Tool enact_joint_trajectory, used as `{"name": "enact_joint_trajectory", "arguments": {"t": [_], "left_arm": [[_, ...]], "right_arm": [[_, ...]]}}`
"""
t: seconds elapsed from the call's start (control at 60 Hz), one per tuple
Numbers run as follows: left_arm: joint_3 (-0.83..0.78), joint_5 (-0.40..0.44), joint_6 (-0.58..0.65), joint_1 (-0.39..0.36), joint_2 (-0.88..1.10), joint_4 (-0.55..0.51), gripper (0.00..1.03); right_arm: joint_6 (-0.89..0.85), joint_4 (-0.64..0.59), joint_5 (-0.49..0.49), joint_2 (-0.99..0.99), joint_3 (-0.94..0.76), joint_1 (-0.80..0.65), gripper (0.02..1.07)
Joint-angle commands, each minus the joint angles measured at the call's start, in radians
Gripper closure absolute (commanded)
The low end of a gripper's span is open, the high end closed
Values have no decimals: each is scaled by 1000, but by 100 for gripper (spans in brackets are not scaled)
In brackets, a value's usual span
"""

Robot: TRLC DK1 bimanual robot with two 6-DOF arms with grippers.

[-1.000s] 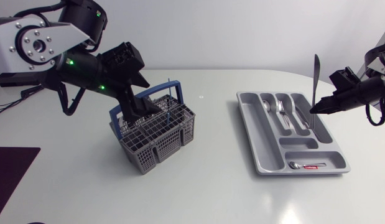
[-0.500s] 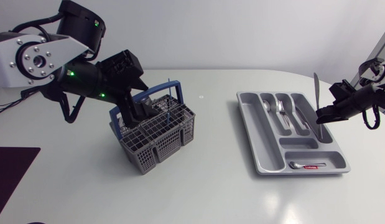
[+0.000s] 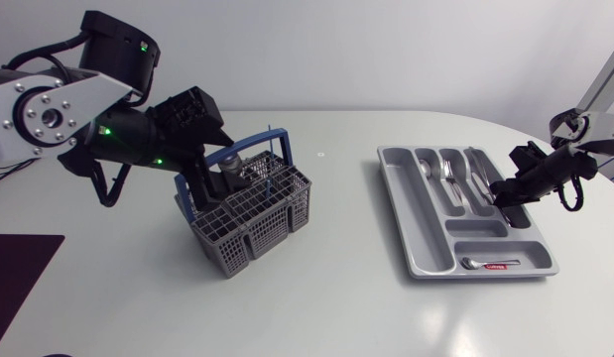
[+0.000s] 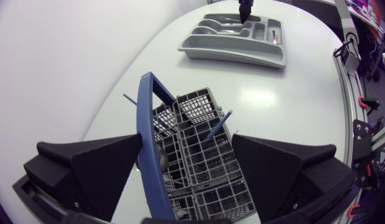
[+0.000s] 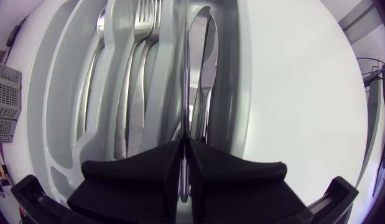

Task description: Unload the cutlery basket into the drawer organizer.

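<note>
Right claw (image 5: 186,152): clamped on the knife (image 5: 189,81), which is held on edge and low in the organizer's (image 3: 418,213) 3 o'clock slot, seemingly so it slips in cleanly.
Left claw (image 4: 187,146): spread wide, gripping nothing, straddling the basket (image 3: 252,213), probably lining up a pick.
Basket: at the counter's (image 3: 336,307) 9 o'clock.
Organizer: at 3 o'clock.

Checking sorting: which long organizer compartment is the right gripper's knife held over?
The outermost compartment, under the right gripper: it alone already holds a knife; its neighbours hold forks and a spoon.
</note>
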Motion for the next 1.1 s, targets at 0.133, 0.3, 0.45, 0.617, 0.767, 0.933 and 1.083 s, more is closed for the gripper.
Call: {"name": "enact_joint_trajectory", "arguments": {"t": [0.133,0.3,0.45,0.617,0.767,0.933,1.083], "left_arm": [[-70,-27,-15,-3,-15,14,4],[-89,-42,-7,-7,-15,48,4],[-112,-44,8,-12,-31,68,4],[-176,-47,33,-24,-61,148,4],[-219,-42,74,-35,-80,233,4],[-212,50,79,-33,-66,235,4],[-201,50,84,4,-98,267,4]], "right_arm": [[10,-3,22,19,-6,-22,100],[1,3,14,-49,-50,-27,34],[-15,30,2,-176,-130,-25,12],[-52,49,-88,-342,-238,-9,11],[-73,64,-154,-469,-340,37,11],[-62,98,-162,-558,-431,106,11],[-56,104,-157,-584,-468,142,11]]}}
